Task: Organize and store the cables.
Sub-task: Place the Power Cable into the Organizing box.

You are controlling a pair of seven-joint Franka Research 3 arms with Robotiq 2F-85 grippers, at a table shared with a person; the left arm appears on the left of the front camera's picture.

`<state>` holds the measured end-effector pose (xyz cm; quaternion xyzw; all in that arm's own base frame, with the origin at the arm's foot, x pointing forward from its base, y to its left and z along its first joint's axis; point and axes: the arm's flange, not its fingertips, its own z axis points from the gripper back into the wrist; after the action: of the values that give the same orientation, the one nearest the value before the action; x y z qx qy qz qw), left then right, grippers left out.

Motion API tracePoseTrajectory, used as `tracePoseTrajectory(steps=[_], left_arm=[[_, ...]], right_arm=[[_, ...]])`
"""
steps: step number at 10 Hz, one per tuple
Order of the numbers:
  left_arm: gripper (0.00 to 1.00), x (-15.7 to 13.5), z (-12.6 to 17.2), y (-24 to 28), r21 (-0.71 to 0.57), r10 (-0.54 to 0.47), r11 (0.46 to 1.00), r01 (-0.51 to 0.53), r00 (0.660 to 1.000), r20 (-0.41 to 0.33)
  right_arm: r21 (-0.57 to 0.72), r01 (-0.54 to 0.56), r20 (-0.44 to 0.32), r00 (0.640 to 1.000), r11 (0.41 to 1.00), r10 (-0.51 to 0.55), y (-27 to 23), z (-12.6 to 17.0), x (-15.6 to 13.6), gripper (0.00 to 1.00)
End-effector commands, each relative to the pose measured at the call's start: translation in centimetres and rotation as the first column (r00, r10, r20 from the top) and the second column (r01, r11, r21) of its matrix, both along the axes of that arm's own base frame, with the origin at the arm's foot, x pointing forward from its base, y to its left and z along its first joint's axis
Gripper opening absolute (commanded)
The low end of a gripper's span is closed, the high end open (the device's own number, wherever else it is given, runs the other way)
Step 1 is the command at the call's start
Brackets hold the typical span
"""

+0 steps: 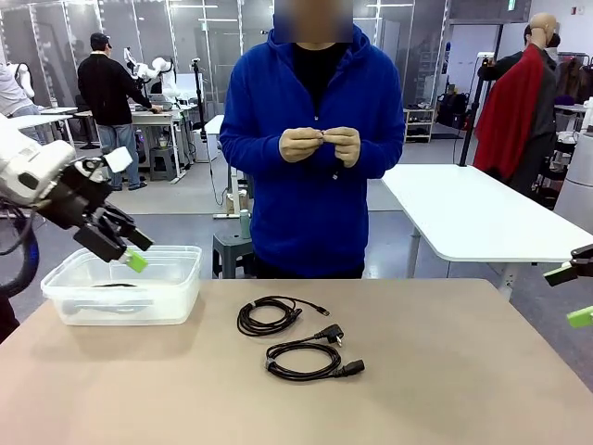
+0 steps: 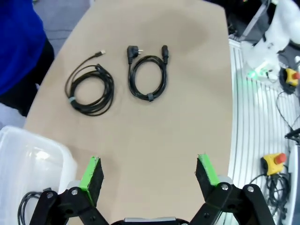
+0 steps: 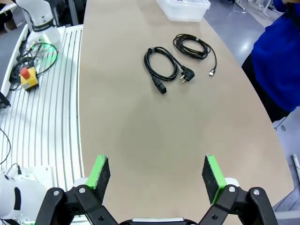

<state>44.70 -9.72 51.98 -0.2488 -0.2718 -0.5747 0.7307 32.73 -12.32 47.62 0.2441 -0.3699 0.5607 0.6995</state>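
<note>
- Thin cord (image 1: 269, 317) with a small flat plug lay coiled mid-surface. The power cord (image 1: 301, 360), with an angled plug and a socket end, lay just near and right of it, the two coils close but not touching.
- Both were wound in loose loops, so each could probably be lifted as one bundle.
- Third coil (image 2: 23, 206) lay inside the clear bin (image 1: 185, 287) at the far left of the surface (image 1: 445, 371). Judged to be stored.
- Left gripper (image 1: 139, 250) hung above the bin's near rim, jaws spread wide with nothing between the pads. This spot suits either a drop into the bin or a start toward the next coil; could not tell which.
- Right gripper (image 1: 570, 295) sat at the right edge, released and empty, well apart from both coils. Judged to be parked there to leave the middle free.
- Person stood at the far side, hands (image 1: 320, 144) together at chest height, pinching something too small to identify.
- Judgement: two coils were left to store, and the thin cord lay nearer the bin.
</note>
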Motion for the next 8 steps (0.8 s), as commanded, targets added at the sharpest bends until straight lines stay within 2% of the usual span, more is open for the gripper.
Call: tracePoseTrajectory(steps=[1,3,4,5,8], left_arm=[[1.0,0.6,-0.9,-1.5,0.024,-0.003,1.0,0.004,0.998,-0.063],[1.0,1.4,-3.8,-3.5,0.073,-0.03,0.997,0.041,0.988,-0.151],[1.0,1.5,-4.5,-3.9,0.079,-0.031,0.996,0.044,0.986,-0.162],[1.0,0.6,-3.5,-2.9,0.037,-0.03,0.999,0.034,0.995,-0.099],[1.0,0.6,-3.5,-2.9,0.037,-0.03,0.999,0.034,0.995,-0.099]], right_arm=[[-0.028,-0.005,0.008,1.0,1.0,0.005,0.2,-0.5,-0.2,1.0],[0.0,0.0,0.0,1.0,1.0,0.0,0.0,0.0,0.0,1.0],[0.0,0.0,0.0,1.0,1.0,0.0,0.0,0.0,0.0,1.0],[0.0,0.0,0.0,1.0,1.0,0.0,0.0,0.0,0.0,1.0],[0.0,0.0,0.0,1.0,1.0,0.0,0.0,0.0,0.0,1.0]])
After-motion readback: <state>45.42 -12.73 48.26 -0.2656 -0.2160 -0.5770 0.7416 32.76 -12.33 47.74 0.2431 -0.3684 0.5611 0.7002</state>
